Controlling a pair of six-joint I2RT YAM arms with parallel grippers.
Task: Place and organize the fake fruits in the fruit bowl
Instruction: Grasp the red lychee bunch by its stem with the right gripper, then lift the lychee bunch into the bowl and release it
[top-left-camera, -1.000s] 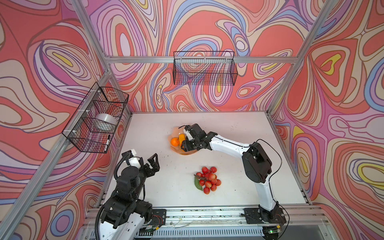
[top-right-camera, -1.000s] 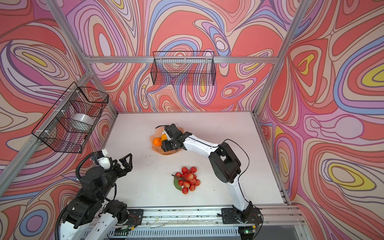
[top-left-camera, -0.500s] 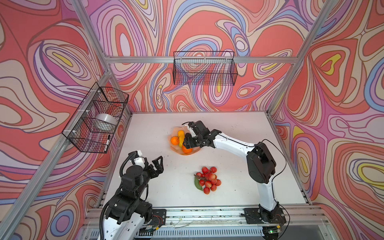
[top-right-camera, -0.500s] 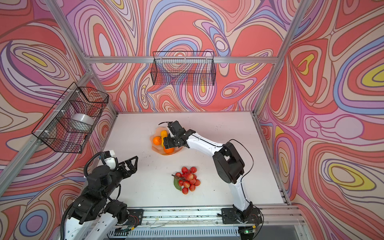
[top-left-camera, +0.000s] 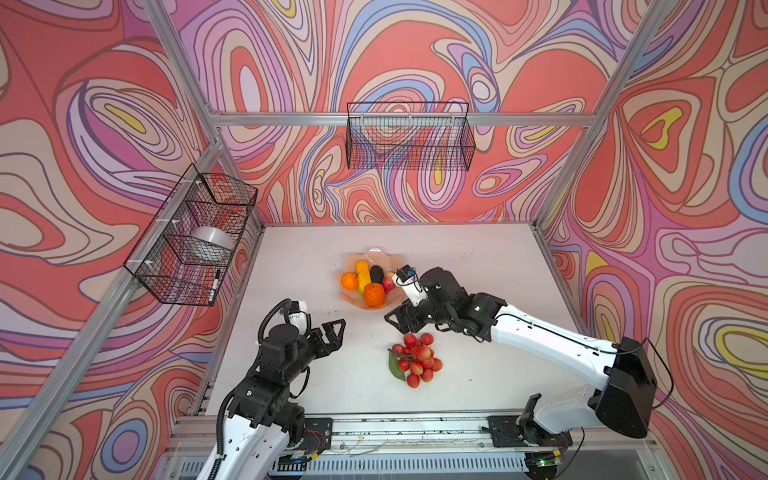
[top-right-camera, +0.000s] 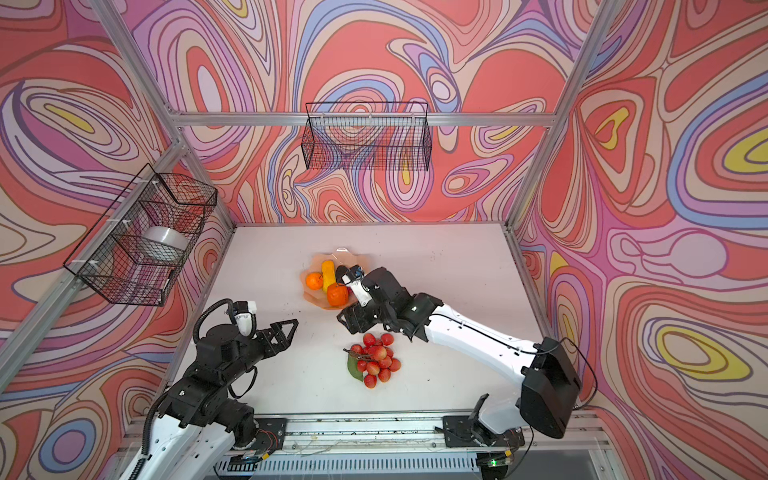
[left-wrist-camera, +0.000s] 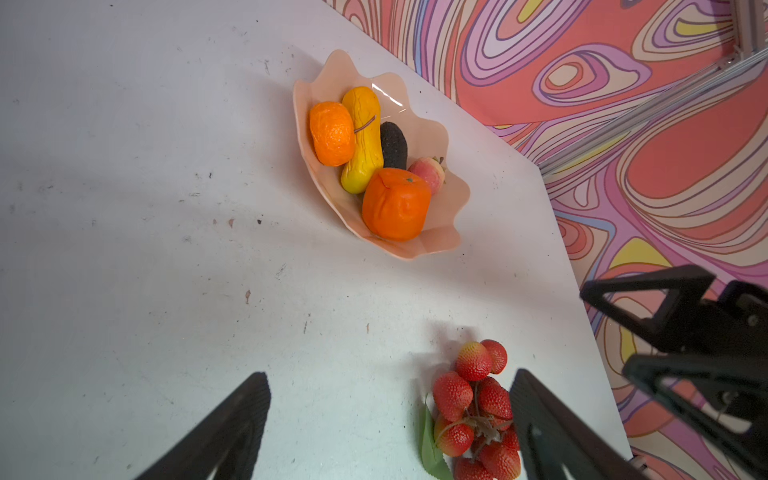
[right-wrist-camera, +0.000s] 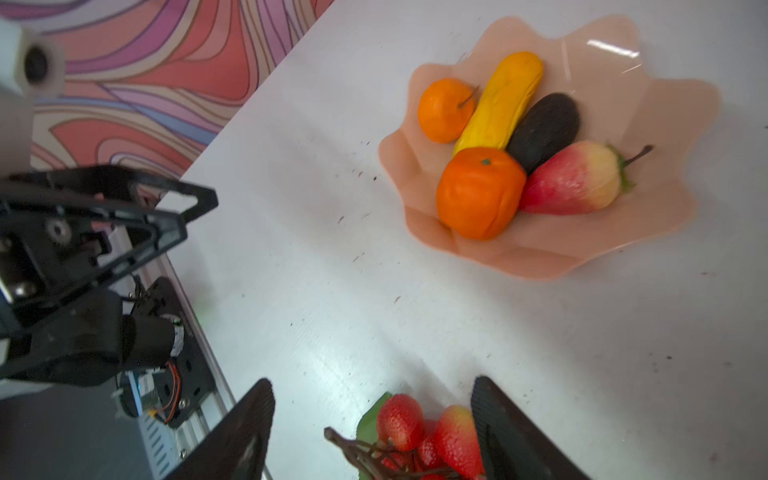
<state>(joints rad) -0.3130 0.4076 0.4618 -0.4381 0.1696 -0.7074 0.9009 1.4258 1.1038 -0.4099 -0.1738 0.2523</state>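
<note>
Five plastic fruits are being carried by the shallow translucent peach-pink fruit bowl with the scalloped rim (top-left-camera: 374, 254). The bowl is standing on the white bench (top-left-camera: 498, 257), toward the far middle in both top views. Inside it, a small orange (top-left-camera: 349, 281) is lying at the left edge, with an elongated yellow-orange fruit (top-left-camera: 364, 275) touching it. A black avocado (top-left-camera: 377, 274) is lying along the yellow fruit's other side, and a red strawberry-like fruit with a green stalk (right-wrist-camera: 573, 183) is resting against the avocado. A large orange (top-left-camera: 374, 294) is sitting at the bowl's near side, touching the yellow fruit, the avocado and the strawberry-like fruit.

The red berry cluster with a green leaf (top-left-camera: 417, 359) is lying on the bench outside the bowl, nearer the front rail.

The right gripper (top-left-camera: 395, 325) is being held between the bowl and the cluster, just at the cluster's far end. Its jaws are being held spread wide and nothing is being pinched. In the right wrist view the nearest berries are being framed between its black fingers (right-wrist-camera: 511, 428); whether a berry is being touched cannot be told.

The left gripper (top-left-camera: 338, 332) is being held over bare bench to the left of the cluster, apart from the bowl. Its jaws are likewise spread and nothing is being gripped.

A clear round container (top-left-camera: 212, 241) is being held by a black wire basket (top-left-camera: 166, 270) on the left wall. A second black wire basket (top-left-camera: 409, 137) is hanging on the back wall.
</note>
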